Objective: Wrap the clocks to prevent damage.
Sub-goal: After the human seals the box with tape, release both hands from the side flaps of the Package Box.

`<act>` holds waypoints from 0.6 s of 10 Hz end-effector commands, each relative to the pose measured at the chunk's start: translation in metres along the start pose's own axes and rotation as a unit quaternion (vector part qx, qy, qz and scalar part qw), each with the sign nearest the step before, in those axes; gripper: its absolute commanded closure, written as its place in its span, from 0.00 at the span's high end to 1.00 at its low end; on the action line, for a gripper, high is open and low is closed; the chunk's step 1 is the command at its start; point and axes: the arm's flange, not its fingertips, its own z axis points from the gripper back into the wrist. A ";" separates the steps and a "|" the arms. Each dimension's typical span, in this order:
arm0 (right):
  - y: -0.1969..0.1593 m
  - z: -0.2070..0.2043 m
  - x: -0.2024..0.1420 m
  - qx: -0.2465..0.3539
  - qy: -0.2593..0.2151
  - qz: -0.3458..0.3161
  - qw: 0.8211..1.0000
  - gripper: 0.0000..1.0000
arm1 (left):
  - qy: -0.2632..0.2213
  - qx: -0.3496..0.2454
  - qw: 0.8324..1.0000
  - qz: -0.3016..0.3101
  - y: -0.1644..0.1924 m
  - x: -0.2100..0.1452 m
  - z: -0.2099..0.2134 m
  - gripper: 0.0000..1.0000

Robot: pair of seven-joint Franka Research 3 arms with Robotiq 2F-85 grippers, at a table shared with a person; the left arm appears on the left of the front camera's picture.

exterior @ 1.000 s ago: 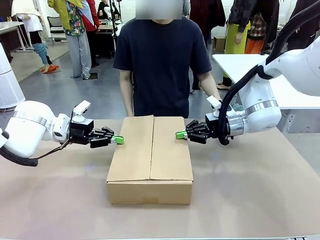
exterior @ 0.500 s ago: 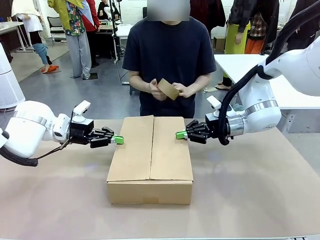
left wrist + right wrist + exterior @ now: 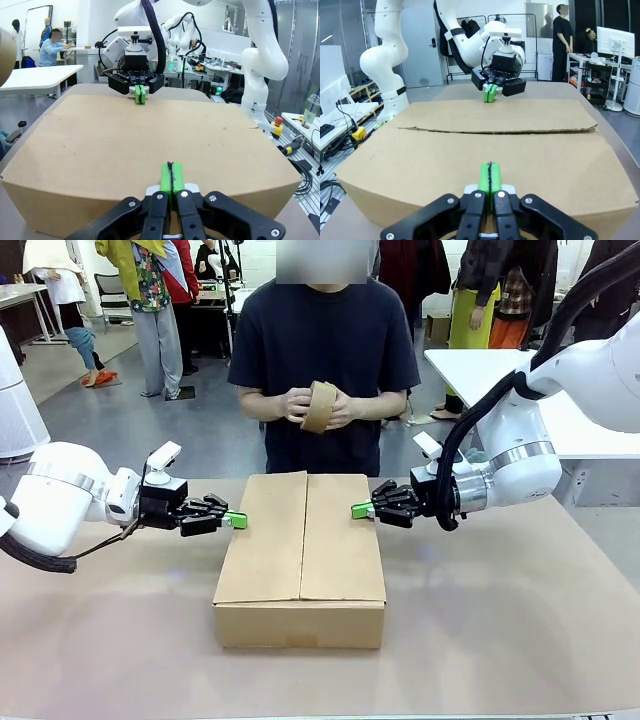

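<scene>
Your left tool (image 3: 236, 520) is pinched fully shut with the green pads pressed together, and it holds nothing. It lies level and points right, with its tip at the left edge of the cardboard box (image 3: 300, 550). You can't tell from here whether it touches the cardboard.

Your right tool (image 3: 360, 510) is the same: pads together, nothing held, level and pointing left, with its tip at the box's right edge. Contact is unclear there too. The two tools face each other across the box top, well apart. In your left wrist view the closed pads sit over the near rim of the box top, and the right tool is at the far rim.

The box sits mid-desk (image 3: 500, 620) between your arms with its long side running near to far. Both top flaps are folded down and meet along a centre seam. The seam gapes slightly in the right wrist view, and what's inside is hidden.

On the far side, behind the box, a person (image 3: 325, 340) stands holding a brown tape-like roll (image 3: 320, 407) at chest height. The person's right hand (image 3: 296, 405) and the person's left hand (image 3: 345, 410) are on either side of it, well above the box.
</scene>
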 end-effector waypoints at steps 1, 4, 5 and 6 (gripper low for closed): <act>0.000 -0.003 -0.004 -0.002 0.005 -0.003 1.000 0.01 | 0.004 0.003 1.000 0.001 0.000 -0.003 0.000 0.01; 0.000 -0.003 -0.004 -0.002 0.005 -0.003 1.000 0.01 | 0.004 0.003 1.000 0.001 0.000 -0.003 0.000 0.01; 0.000 -0.003 -0.004 -0.002 0.005 -0.003 1.000 0.01 | 0.004 0.003 1.000 0.001 0.000 -0.003 0.000 0.01; 0.000 -0.003 -0.004 -0.002 0.005 -0.003 1.000 0.01 | 0.004 0.003 1.000 0.001 0.000 -0.003 0.000 0.01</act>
